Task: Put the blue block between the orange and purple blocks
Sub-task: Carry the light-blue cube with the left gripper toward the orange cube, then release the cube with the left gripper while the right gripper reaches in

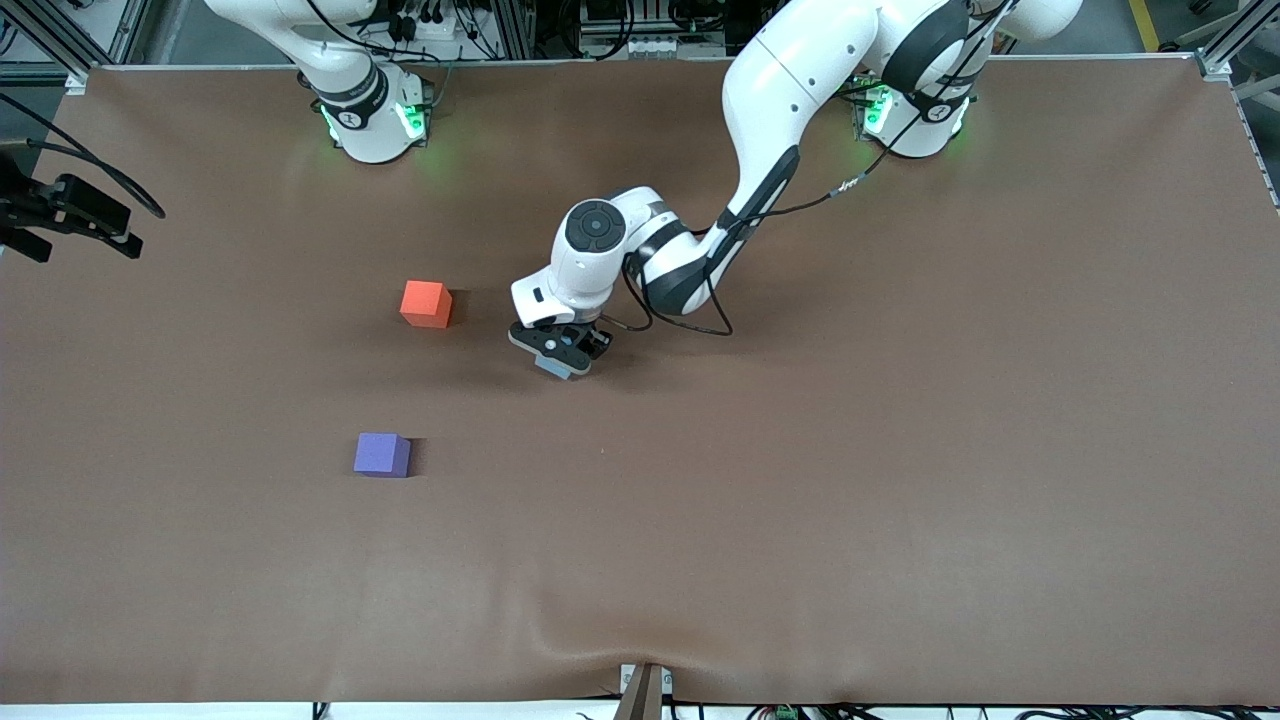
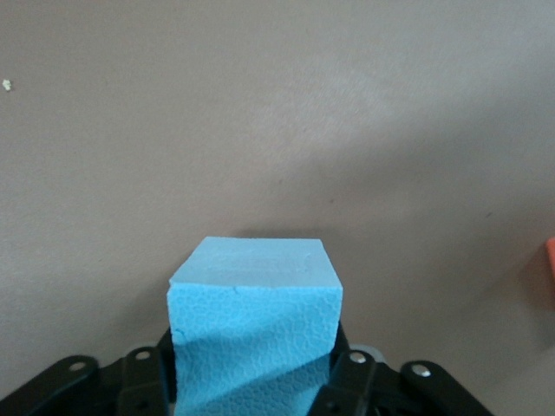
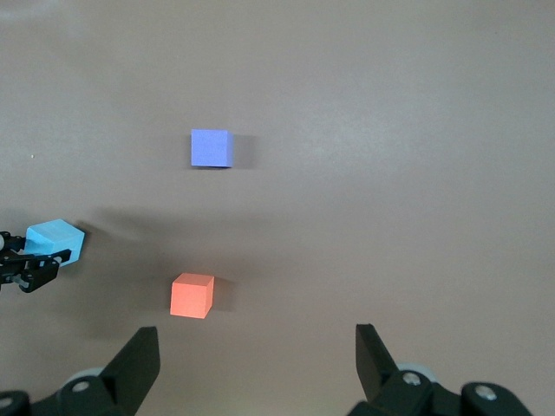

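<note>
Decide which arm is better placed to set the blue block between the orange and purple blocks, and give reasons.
Left. The left gripper has the blue block between its jaws, beside the orange block. The right gripper waits open, high above the table.

A brown-covered table (image 1: 900, 450) fills the view, with aluminium framing (image 1: 60, 40) along its top edge.

1. The front camera hangs high, facing both robot bases, taking in the whole table (image 1: 900, 450).
2. The left wrist camera looks close down on the blue block (image 2: 253, 334).
3. The right wrist camera sits higher, sharing the orange block (image 3: 192, 295) and purple block (image 3: 211, 147).
</note>
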{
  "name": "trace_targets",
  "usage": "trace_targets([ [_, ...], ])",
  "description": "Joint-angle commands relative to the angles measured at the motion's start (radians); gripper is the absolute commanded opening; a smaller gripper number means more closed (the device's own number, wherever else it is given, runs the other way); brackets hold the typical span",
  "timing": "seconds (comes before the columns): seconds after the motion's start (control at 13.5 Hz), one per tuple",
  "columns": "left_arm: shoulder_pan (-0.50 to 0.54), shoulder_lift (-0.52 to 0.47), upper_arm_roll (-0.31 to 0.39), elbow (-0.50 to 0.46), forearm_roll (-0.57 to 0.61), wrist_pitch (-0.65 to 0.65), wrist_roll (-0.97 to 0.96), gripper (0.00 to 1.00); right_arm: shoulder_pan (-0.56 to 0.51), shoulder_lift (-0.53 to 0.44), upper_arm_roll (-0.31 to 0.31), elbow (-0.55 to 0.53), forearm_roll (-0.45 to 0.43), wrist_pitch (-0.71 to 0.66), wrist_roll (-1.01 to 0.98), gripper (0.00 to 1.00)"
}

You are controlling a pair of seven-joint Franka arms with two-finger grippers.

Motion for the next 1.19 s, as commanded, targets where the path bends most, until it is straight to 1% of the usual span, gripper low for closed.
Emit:
trace_targets([
  [0.0, -0.022, 0.025, 0.015, 0.038, -0.006, 0.029, -0.031, 1.00, -0.015, 0.007, 0.007, 0.018, 0.021, -0.011, -0.013, 1.00],
  [0.07, -0.022, 0.018, 0.017, 0.038, -0.005, 0.020, -0.032, 1.00, -0.017, 0.007, 0.007, 0.018, 0.021, -0.011, -0.013, 1.00],
  [0.15, -0.019, -0.013, 0.020, 0.034, 0.003, -0.040, -0.032, 1.00, -0.015, 0.007, 0.008, 0.018, 0.021, -0.013, -0.013, 1.00],
  [0.22, -0.015, -0.071, 0.050, 0.034, 0.003, -0.154, -0.037, 1.00, -0.012, 0.007, 0.009, 0.018, 0.021, -0.013, -0.014, 1.00],
  [0.3, -0.014, -0.140, 0.093, 0.033, 0.003, -0.240, -0.037, 1.00, -0.009, 0.007, 0.009, 0.018, 0.021, -0.013, -0.016, 1.00],
  [0.37, -0.007, -0.206, 0.110, 0.030, 0.004, -0.275, -0.034, 1.00, -0.006, 0.009, 0.009, 0.019, 0.021, -0.011, -0.016, 1.00],
  [0.45, 0.019, -0.266, 0.121, 0.007, 0.009, -0.295, -0.034, 1.00, -0.006, 0.009, 0.010, 0.019, 0.021, -0.011, -0.016, 1.00],
  [0.52, 0.065, -0.326, 0.123, -0.008, 0.011, -0.354, -0.033, 1.00, -0.006, 0.024, 0.009, 0.019, 0.019, -0.007, -0.019, 1.00],
  [0.59, 0.099, -0.375, 0.126, -0.007, 0.011, -0.450, -0.031, 1.00, -0.003, 0.053, 0.012, 0.025, 0.016, -0.007, -0.019, 1.00],
  [0.74, 0.180, -0.471, 0.138, -0.007, 0.017, -0.647, -0.025, 1.00, 0.015, 0.065, 0.013, 0.027, 0.016, -0.004, -0.017, 1.00],
  [0.82, 0.226, -0.517, 0.136, -0.007, 0.037, -0.712, -0.020, 1.00, 0.035, 0.070, 0.015, 0.019, 0.018, -0.010, -0.013, 1.00],
  [0.89, 0.261, -0.556, 0.138, -0.007, 0.056, -0.773, -0.008, 1.00, 0.064, 0.096, 0.015, 0.019, 0.022, -0.019, -0.005, 1.00],
  [0.97, 0.290, -0.588, 0.141, -0.007, 0.093, -0.824, -0.006, 1.00, 0.107, 0.107, 0.016, 0.018, 0.034, -0.024, 0.000, 1.00],
  [1.04, 0.321, -0.623, 0.138, -0.007, 0.165, -0.874, -0.002, 1.00, 0.167, 0.124, 0.015, 0.018, 0.044, -0.024, 0.012, 1.00],
  [1.11, 0.347, -0.653, 0.138, -0.007, 0.199, -0.919, 0.015, 1.00, 0.221, 0.156, 0.015, 0.018, 0.048, -0.022, 0.051, 1.00],
])
